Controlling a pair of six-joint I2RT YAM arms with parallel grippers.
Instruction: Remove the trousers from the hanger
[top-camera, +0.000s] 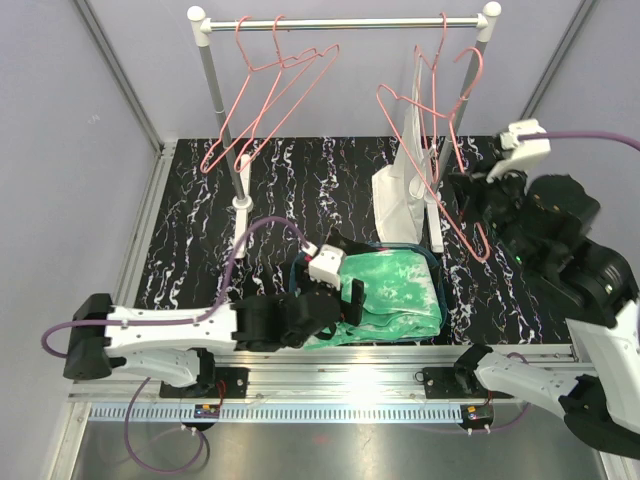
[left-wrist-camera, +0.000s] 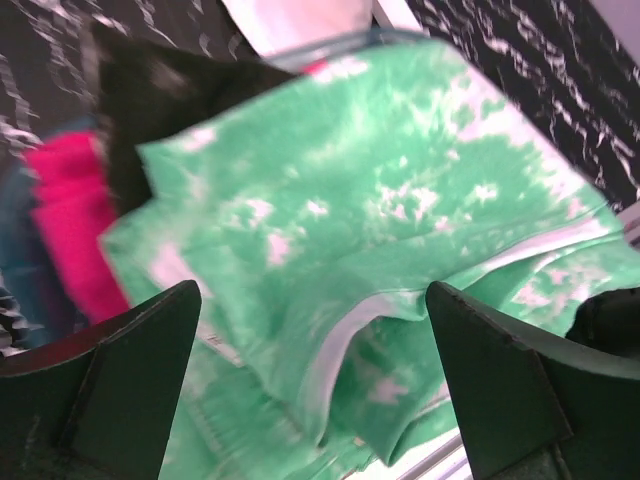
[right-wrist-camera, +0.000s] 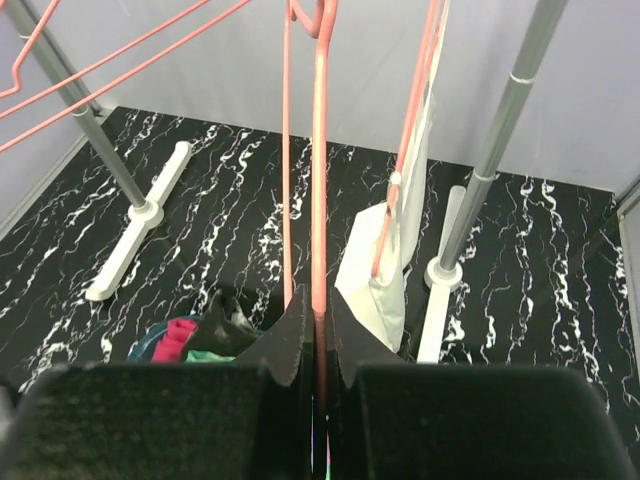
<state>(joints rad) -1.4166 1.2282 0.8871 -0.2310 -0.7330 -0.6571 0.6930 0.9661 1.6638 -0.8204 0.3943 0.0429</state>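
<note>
three trousers (top-camera: 385, 305) lie heaped at the near edge of the table (top-camera: 190, 250), the green pair (left-wrist-camera: 400, 200) on top beneath the left gripper (left-wrist-camera: 315, 395), its fingers (left-wrist-camera: 120, 370) spread wide and holding nothing, while the right gripper (right-wrist-camera: 318, 335) pinches a bare pink hanger (right-wrist-camera: 320, 180), which likely needs parking next.
</note>
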